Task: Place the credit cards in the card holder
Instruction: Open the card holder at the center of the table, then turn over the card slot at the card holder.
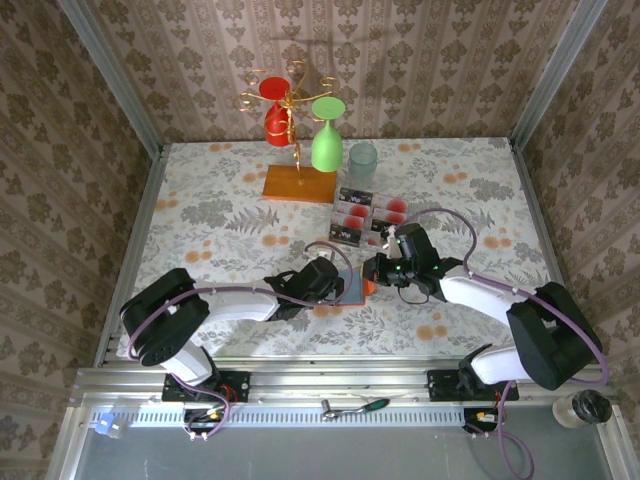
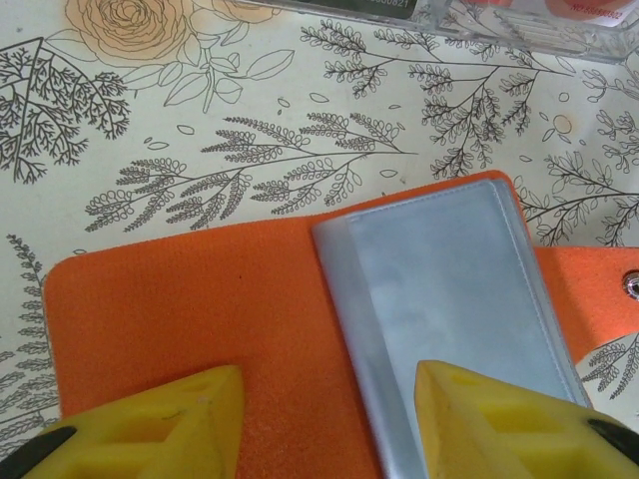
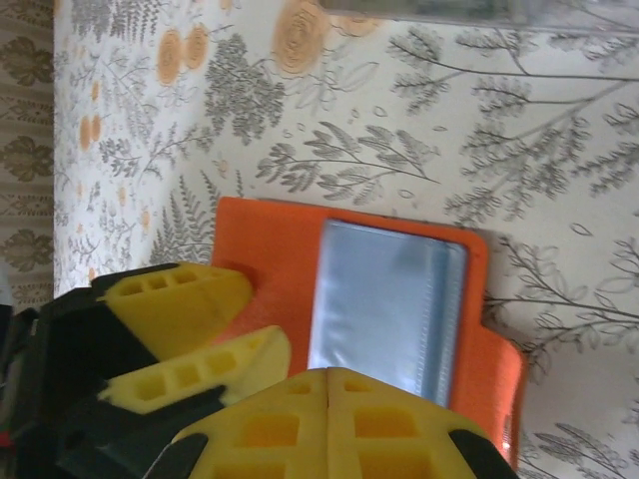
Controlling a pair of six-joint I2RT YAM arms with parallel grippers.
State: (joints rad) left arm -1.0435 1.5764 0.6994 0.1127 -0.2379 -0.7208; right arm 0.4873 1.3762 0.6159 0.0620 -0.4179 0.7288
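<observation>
The orange card holder (image 2: 180, 309) lies open on the flowered cloth, its clear plastic sleeve (image 2: 439, 279) facing up. My left gripper (image 2: 329, 384) is open and low over it, one fingertip on the orange flap and the other on the sleeve. My right gripper (image 3: 329, 384) is shut, with nothing seen between its fingers, above the card holder. From above, both grippers meet over the card holder (image 1: 366, 287), left gripper (image 1: 335, 280) and right gripper (image 1: 377, 270). The credit cards (image 1: 372, 213) lie in a clear tray just behind.
A wire glass rack on an orange wooden base (image 1: 298, 185) holds a red glass (image 1: 275, 110) and a green glass (image 1: 326, 140) at the back. A clear tumbler (image 1: 362, 160) stands beside it. The clear tray's edge (image 2: 519, 25) is just beyond the holder.
</observation>
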